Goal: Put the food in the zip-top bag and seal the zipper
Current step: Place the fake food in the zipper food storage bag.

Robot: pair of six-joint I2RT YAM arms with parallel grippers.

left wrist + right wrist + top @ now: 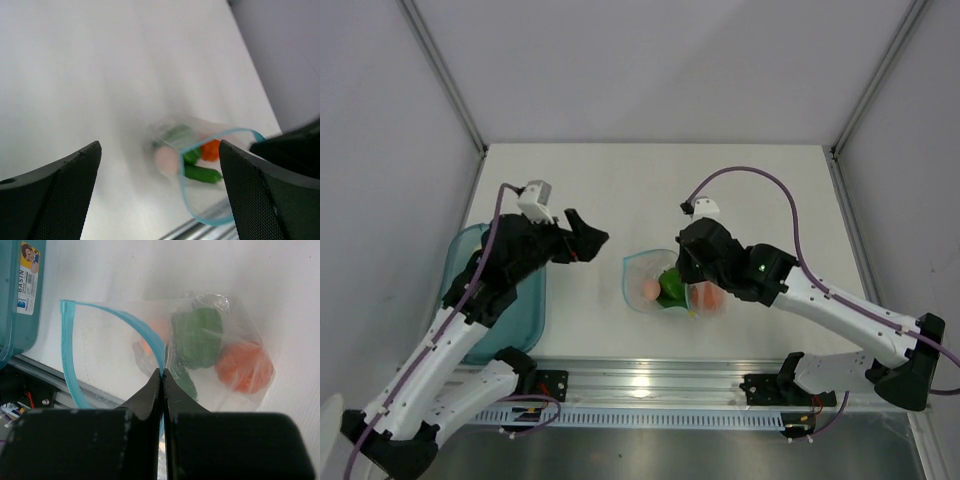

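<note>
Right wrist view: right gripper (162, 371) pinches the zipper (66, 340), food (197, 337) bagged just beyond its tips; left gripper (159, 150) gapes empty, so pulling one-handed could drag the zip-top bag (110, 350) along unsealed.

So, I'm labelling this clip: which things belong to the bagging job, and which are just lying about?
Job: bag, zipper, pepper, orange fruit, egg, right tool pinching the zipper, open left tool.
Lying about: teal tray.
</note>
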